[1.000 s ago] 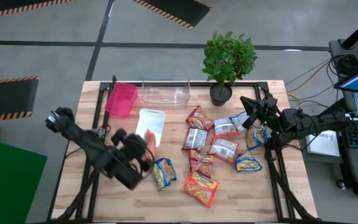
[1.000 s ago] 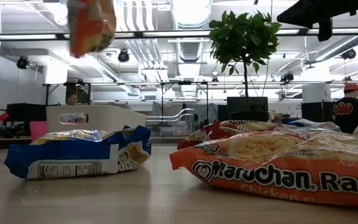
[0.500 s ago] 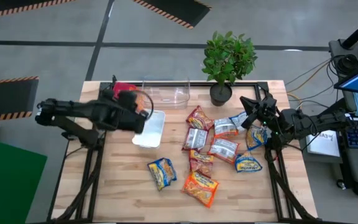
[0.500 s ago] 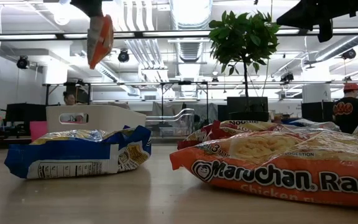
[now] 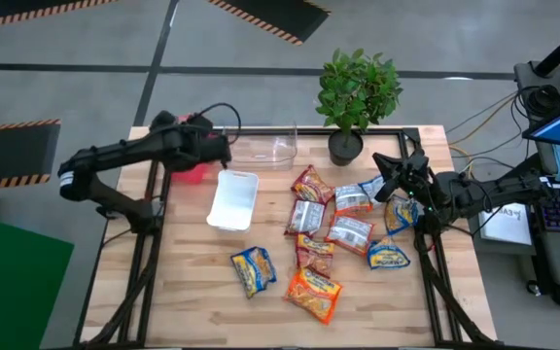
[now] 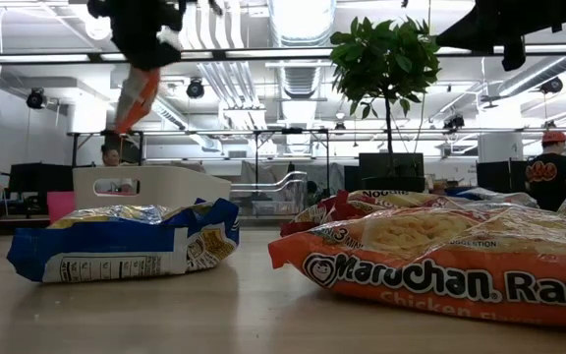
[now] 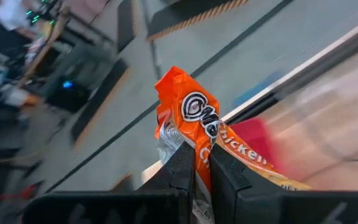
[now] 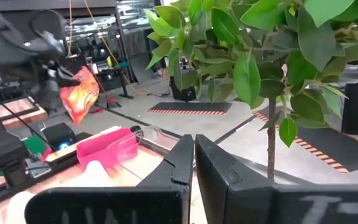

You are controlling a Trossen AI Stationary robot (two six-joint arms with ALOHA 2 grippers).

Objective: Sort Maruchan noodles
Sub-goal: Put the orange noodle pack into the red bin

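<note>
My left gripper (image 5: 214,151) is high over the pink tray (image 5: 189,173) at the table's far left, shut on an orange Maruchan packet (image 6: 134,98), which the right wrist view also shows (image 8: 79,93). Several more packets lie flat in a cluster right of centre (image 5: 333,228). A blue-and-yellow packet (image 5: 254,269) and another orange one (image 5: 313,294) lie nearer the near edge. My right gripper (image 5: 389,180) hangs shut above the cluster's right side, holding nothing. My left gripper pinches the orange packet's upper end (image 7: 202,149) between its two fingers (image 7: 182,171), coming from above. The packet is lifted clear and hangs slanted below the gripper, above the pink tray.
A white tray (image 5: 233,199) lies left of the cluster, and a clear tray (image 5: 259,146) sits at the far edge beside the pink one. A potted plant (image 5: 356,97) stands at the far edge, right of the clear tray. A person (image 6: 550,172) is in the room behind the table.
My left gripper has swung from the table's near-left area up and toward the far edge, carrying the orange packet, and now stands above the pink tray. The packet, first seen broadside, now hangs slanted. My right arm has barely moved.
</note>
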